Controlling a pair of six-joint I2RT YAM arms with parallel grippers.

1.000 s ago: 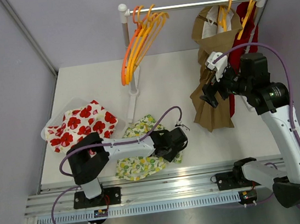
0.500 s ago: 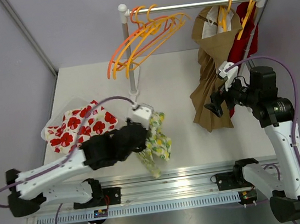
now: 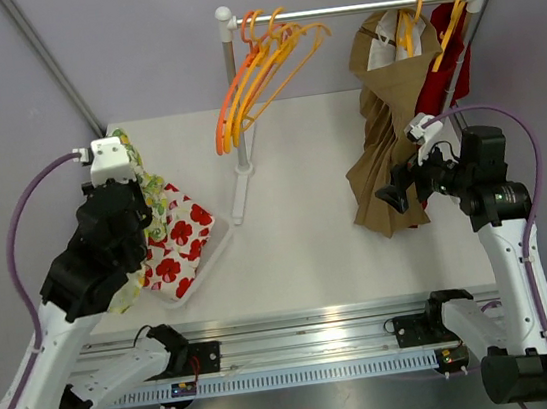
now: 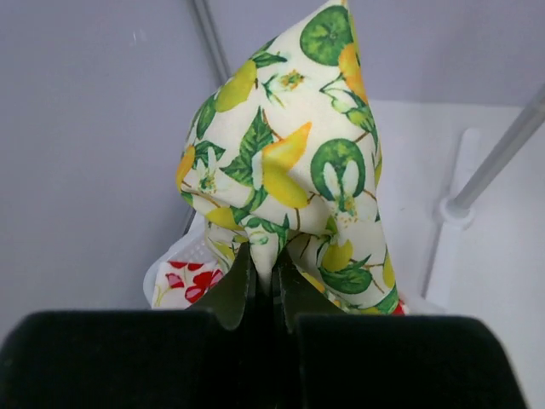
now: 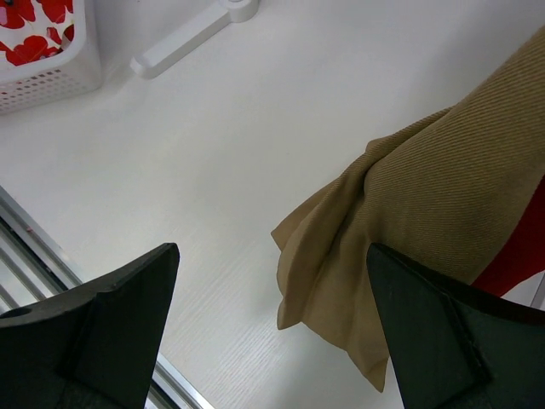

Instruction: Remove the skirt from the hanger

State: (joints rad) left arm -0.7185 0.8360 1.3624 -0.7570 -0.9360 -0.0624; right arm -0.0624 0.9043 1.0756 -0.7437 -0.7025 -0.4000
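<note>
The left gripper (image 4: pixel 264 285) is clamped on the lemon-print skirt (image 4: pixel 289 162), dangling over the basket (image 3: pixel 205 259) (red-flowered cloth already inside) — best lowered well past the rim before release. The right gripper (image 5: pixel 272 249) stands wide open beside the tan skirt (image 5: pixel 443 170) on its hanger (image 3: pixel 409 23).

tan twill skirt (image 5: pixel 443 183), matt cloth

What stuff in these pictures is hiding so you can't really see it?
Top view: the white basket is mostly covered by the poppy cloth and the left arm.
Top view: the red garment hangs mostly behind the tan skirt.
Right wrist view: the tan skirt runs off the right edge.
Left wrist view: the lemon cloth blocks most of the basket.
</note>
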